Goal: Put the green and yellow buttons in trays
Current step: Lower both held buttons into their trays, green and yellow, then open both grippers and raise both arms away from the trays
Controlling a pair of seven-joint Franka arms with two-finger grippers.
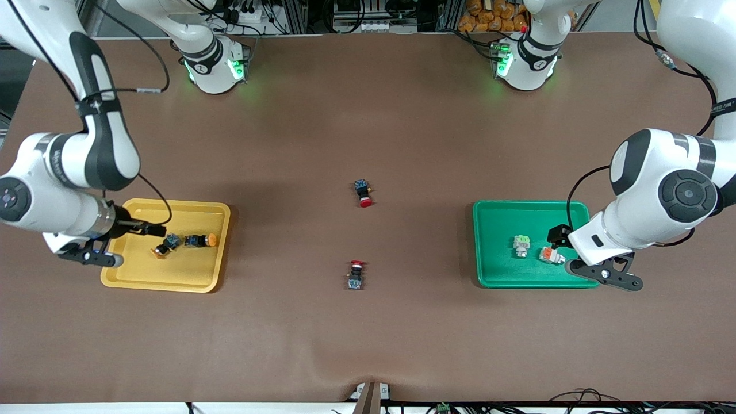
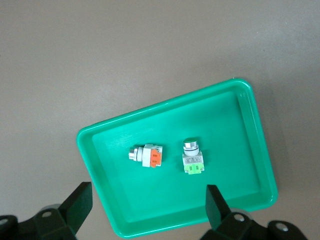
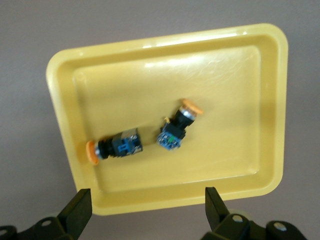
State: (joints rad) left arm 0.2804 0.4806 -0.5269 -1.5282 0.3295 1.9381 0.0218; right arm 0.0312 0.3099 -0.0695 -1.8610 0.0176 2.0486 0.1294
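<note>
Brown matting covers the whole table [image 1: 368, 345], and both arms hang over its two ends.

The right gripper [image 3: 145, 210] stands wide and empty above the yellow tray [image 1: 132, 279], at about 9 o'clock of the two yellow-capped buttons. One yellow-capped button [image 1: 198, 240] and the other [image 1: 165, 245] lie on their sides in the tray, their bodies close together, possibly touching. The left gripper [image 2: 147, 207] is likewise wide and holds nothing, over the outer rim of the green tray [image 1: 494, 276]; the green-ended button [image 1: 521, 245] and the orange-ended button [image 1: 551, 255] lie just beside each other inside, apart.

The likeliest trouble, I judge, is a fingertip dipping on the way out and catching a raised rim, which would slide the tray or tip a button over the edge. A straight lift avoids that.

Room is generous: between the trays only two red-capped buttons lie on the mat, one [image 1: 363, 192] at 12 o'clock of the other [image 1: 356, 275], well apart from both trays. Each tray sits near its end of the table, so outward sweeps have less margin than moves toward the middle.
</note>
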